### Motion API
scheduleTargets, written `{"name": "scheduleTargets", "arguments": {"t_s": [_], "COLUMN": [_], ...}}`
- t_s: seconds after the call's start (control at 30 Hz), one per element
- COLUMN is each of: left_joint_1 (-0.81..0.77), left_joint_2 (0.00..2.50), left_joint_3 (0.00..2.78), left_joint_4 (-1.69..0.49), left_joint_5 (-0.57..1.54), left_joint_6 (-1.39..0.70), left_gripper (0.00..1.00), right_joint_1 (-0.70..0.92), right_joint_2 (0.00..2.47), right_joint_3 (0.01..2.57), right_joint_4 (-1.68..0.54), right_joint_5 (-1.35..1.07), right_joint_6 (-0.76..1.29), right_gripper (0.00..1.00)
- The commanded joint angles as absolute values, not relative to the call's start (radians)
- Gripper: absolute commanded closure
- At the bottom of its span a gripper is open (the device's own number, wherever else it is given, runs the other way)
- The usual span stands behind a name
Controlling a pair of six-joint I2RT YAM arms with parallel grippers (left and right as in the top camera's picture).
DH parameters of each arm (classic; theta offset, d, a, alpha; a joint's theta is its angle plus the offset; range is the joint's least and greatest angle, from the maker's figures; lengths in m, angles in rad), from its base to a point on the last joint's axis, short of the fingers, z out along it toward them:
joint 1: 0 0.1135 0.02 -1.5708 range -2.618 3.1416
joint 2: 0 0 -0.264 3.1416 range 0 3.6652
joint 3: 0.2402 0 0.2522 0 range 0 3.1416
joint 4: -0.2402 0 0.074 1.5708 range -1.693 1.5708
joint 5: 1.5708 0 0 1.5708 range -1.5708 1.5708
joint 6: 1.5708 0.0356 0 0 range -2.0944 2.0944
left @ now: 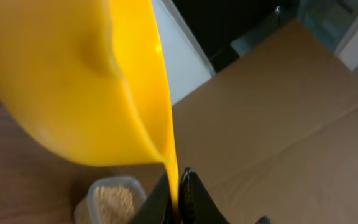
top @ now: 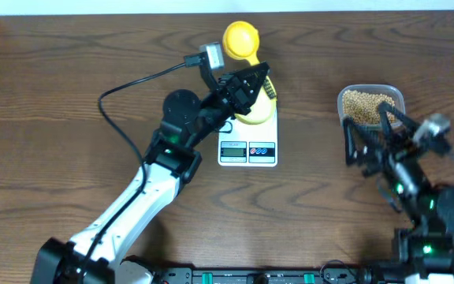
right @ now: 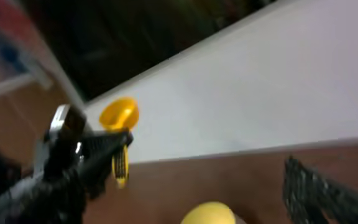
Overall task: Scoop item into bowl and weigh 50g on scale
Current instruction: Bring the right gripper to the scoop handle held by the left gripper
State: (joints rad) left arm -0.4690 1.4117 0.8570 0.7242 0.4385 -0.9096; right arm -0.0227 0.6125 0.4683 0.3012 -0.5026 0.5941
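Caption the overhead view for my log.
Left gripper holds yellow scoop near the bowl on the scale; beans fill the tub.

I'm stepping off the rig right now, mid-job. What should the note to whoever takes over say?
Left gripper: shut on the handle of the yellow scoop, which is held up past the scale's far edge. The cup looks empty.
Right gripper: open, holding nothing, beside the clear tub.
The beans are in the tub. The pale-yellow bowl sits on the white scale, mostly hidden under the left fingers.
Done: bowl placed, scoop in hand. The bowl's contents and the display cannot be read.
Left: scoop beans into the bowl until it weighs 50 g.
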Motion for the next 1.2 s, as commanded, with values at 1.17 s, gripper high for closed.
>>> {"name": "scheduleTargets", "arguments": {"t_s": [1.17], "left_joint_1": [-0.614], "left_joint_2": [1.477], "left_joint_3": [0.862], "left_joint_4": [1.042], "left_joint_5": [0.276], "left_joint_6": [-1.262], "left_gripper": [0.93], "right_joint_1": [0.234], "right_joint_2": [1.147], "right_joint_3": [0.748], "right_joint_4": [0.587], "right_joint_5": [-0.732], "right_joint_6": [1.462], "right_gripper": [0.37]}}
